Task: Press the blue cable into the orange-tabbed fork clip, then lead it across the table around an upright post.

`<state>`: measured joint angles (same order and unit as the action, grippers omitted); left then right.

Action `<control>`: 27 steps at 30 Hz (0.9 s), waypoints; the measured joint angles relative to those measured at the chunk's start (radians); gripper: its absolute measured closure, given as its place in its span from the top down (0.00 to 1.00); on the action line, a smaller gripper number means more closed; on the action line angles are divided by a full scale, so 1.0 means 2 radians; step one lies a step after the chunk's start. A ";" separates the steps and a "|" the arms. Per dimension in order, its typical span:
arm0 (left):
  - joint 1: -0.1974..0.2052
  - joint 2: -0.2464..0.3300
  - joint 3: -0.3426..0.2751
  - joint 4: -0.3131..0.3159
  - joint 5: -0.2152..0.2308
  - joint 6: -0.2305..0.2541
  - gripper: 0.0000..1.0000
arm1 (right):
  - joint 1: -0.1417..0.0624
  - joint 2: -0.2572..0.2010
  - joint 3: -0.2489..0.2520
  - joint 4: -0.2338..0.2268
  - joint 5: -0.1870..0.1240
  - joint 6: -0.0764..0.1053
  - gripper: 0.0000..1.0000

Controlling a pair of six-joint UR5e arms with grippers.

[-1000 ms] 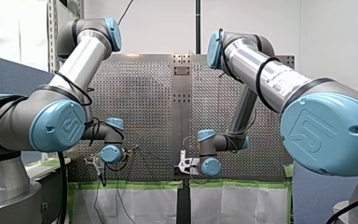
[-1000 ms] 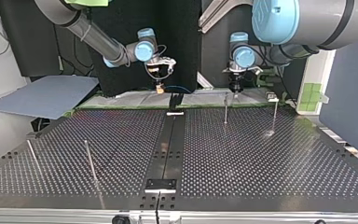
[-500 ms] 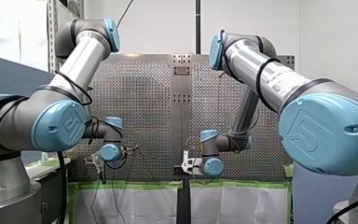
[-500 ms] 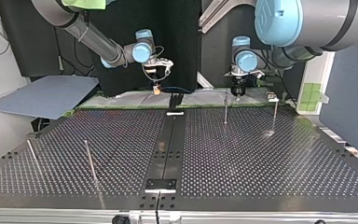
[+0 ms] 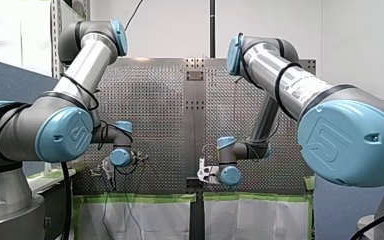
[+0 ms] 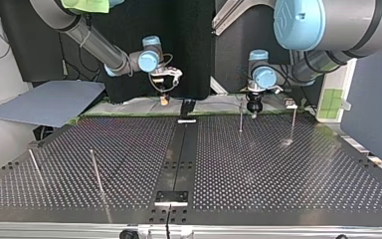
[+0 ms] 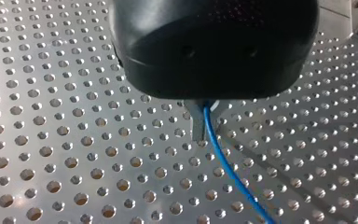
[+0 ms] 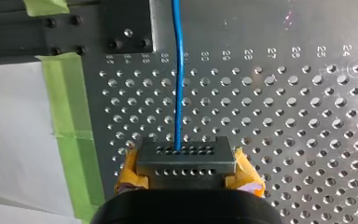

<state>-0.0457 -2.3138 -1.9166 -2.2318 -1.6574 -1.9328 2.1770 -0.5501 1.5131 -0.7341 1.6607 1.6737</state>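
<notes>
Steel, punched all over with holes: the table (image 6: 278,169) fills the top view, and both your arms work along the edge nearest their own bases. The left arm (image 5: 80,65) and right arm (image 5: 290,85) each reach down with the wrist low over that edge.

The right gripper (image 8: 179,153) has its yellow pads pressed together on the blue cable (image 8: 178,84), which runs straight ahead of it over the holes. The left gripper (image 7: 199,137) pinches the same cable between its metal fingers, and the line trails away slack below them. Just beside the left gripper in the top view stands an upright post (image 6: 240,117).

I cannot make out the orange-tabbed fork clip in any view, so I judge the pressing step not yet done. To do it well, draw the span between your two grips taut and level, line it up with the fork's slot, then push down evenly from both sides. Hold both pinches firm, or the thin cable may slide and bow off the slot.
</notes>
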 joint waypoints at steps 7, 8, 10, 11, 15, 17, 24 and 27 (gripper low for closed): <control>0.006 0.000 0.001 0.001 0.020 0.013 0.20 | -0.002 0.000 -0.016 0.019 0.000 -0.002 0.00; 0.006 0.000 0.001 0.001 0.025 0.018 0.30 | -0.002 0.000 -0.017 0.020 0.000 -0.003 0.00; 0.008 0.000 0.001 0.001 0.035 0.027 0.49 | -0.002 0.000 -0.017 0.023 0.000 -0.004 0.00; 0.009 0.000 0.001 0.000 0.039 0.032 0.74 | -0.003 0.000 -0.017 0.024 0.000 -0.005 0.00; 0.013 0.000 0.001 -0.010 0.060 0.049 1.00 | -0.003 0.000 -0.017 0.027 0.000 -0.008 0.00; 0.015 0.000 0.001 -0.017 0.062 0.054 1.00 | -0.003 0.000 -0.017 0.027 0.000 -0.008 0.00; 0.017 0.000 -0.001 -0.056 0.034 0.080 1.00 | -0.003 0.000 -0.018 0.028 0.000 -0.008 0.00; 0.017 0.000 -0.005 -0.066 0.019 0.085 1.00 | -0.003 0.000 -0.017 0.028 0.000 -0.008 0.00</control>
<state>-0.0108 -2.3129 -1.9259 -2.3646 -1.6198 -1.7620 2.1718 -0.5494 1.4782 -0.6782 1.6602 1.6571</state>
